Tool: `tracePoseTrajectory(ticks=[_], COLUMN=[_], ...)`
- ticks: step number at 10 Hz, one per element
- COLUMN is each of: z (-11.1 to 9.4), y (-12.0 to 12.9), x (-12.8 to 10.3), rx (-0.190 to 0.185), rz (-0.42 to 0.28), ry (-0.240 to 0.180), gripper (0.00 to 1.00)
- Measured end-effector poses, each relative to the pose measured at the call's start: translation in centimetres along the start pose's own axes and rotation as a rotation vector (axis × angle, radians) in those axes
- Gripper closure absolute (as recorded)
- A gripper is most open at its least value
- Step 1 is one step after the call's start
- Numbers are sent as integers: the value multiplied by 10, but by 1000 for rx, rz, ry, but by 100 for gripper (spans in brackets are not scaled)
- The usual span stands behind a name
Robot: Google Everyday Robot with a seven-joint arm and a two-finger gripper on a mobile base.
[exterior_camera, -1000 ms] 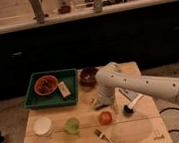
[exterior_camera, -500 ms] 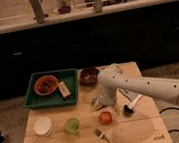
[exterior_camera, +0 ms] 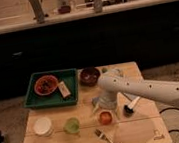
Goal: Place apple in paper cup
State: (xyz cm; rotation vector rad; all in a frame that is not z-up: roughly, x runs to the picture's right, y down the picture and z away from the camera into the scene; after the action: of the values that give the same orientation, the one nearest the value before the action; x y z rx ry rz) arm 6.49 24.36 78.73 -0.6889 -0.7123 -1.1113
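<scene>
The apple (exterior_camera: 105,117), red-orange, sits on the wooden table (exterior_camera: 142,129) near the front middle. The white paper cup (exterior_camera: 42,126) stands upright at the front left, well to the left of the apple. My gripper (exterior_camera: 100,105) hangs from the white arm (exterior_camera: 146,89) that reaches in from the right. It is just above and behind the apple, close to it or touching it; I cannot tell which.
A green cup (exterior_camera: 71,125) stands between the paper cup and the apple. A green tray (exterior_camera: 71,91) holding a red bowl (exterior_camera: 45,85) is at the back left, with a brown bowl (exterior_camera: 89,76) beside it. A fork (exterior_camera: 107,138) lies in front, and a black-and-white object (exterior_camera: 130,107) lies right of the apple.
The arm has shifted slightly to the right and lower over the apple. The apple and the cups have not moved.
</scene>
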Motion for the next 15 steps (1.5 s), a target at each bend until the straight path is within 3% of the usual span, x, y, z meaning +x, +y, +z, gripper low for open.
tracePoseTrajectory(ticks=[7,15], z=[-8,-55], y=[1,-23], x=[-2,-8], rx=[0,34], rz=[-50,-128], ry=[1,52], gripper=[96,100])
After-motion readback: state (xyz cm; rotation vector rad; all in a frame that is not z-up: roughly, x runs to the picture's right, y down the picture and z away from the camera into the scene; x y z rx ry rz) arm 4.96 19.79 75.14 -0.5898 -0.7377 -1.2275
